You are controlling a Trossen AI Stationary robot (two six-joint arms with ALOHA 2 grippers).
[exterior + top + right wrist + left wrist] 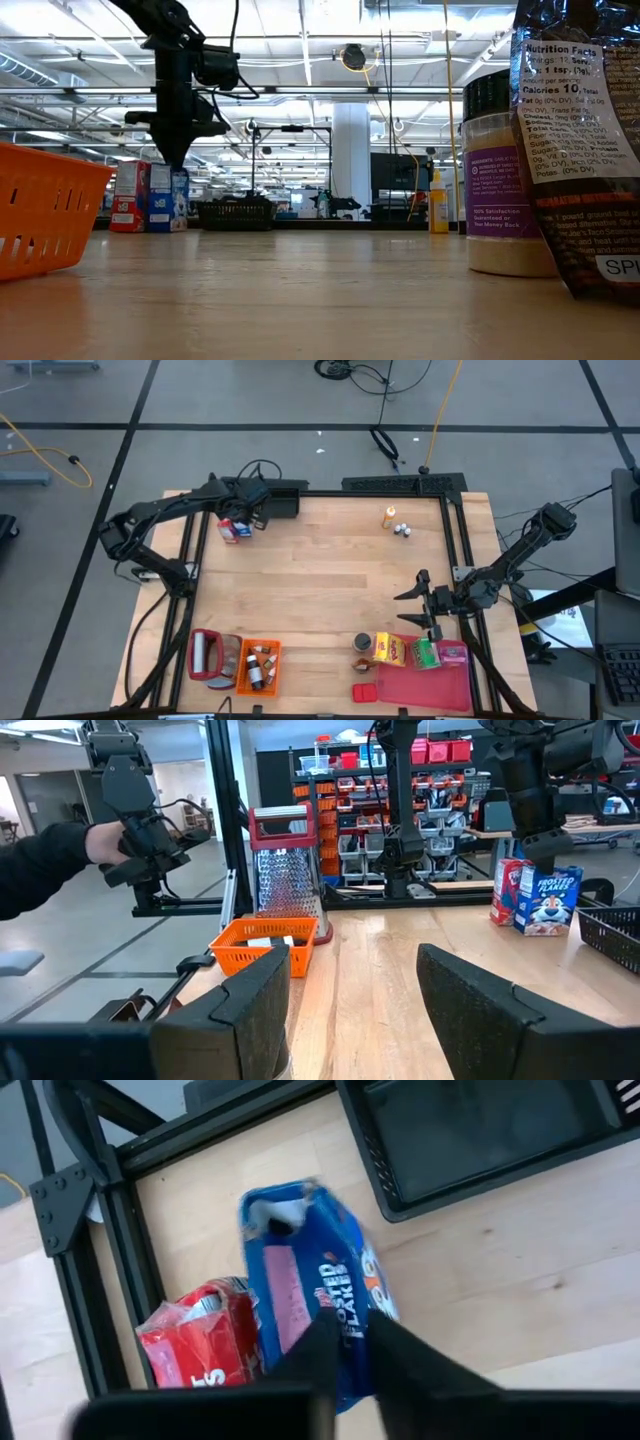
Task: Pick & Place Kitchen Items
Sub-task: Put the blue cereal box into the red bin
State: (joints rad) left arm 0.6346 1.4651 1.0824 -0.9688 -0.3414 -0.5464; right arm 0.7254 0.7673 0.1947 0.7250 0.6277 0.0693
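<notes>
The left pincer is clamped on the blue box directly beneath it; the red box touches at nine o'clock. The right pincer stands apart, far off.

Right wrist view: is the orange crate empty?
No. The orange crate holds at least one small item, visible over its rim.

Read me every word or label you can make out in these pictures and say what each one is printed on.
"FROSTED FLAKES": blue box under the left pincer.
"Nutrition Facts", "Calories 10": dark bag close to the low camera.
"100% Satisfaction Guaranteed or Your Money Back": purple label on the jar beside it.
Red box: lettering cut off, unreadable.
Boxes on the pink tray: too small to read.
</notes>
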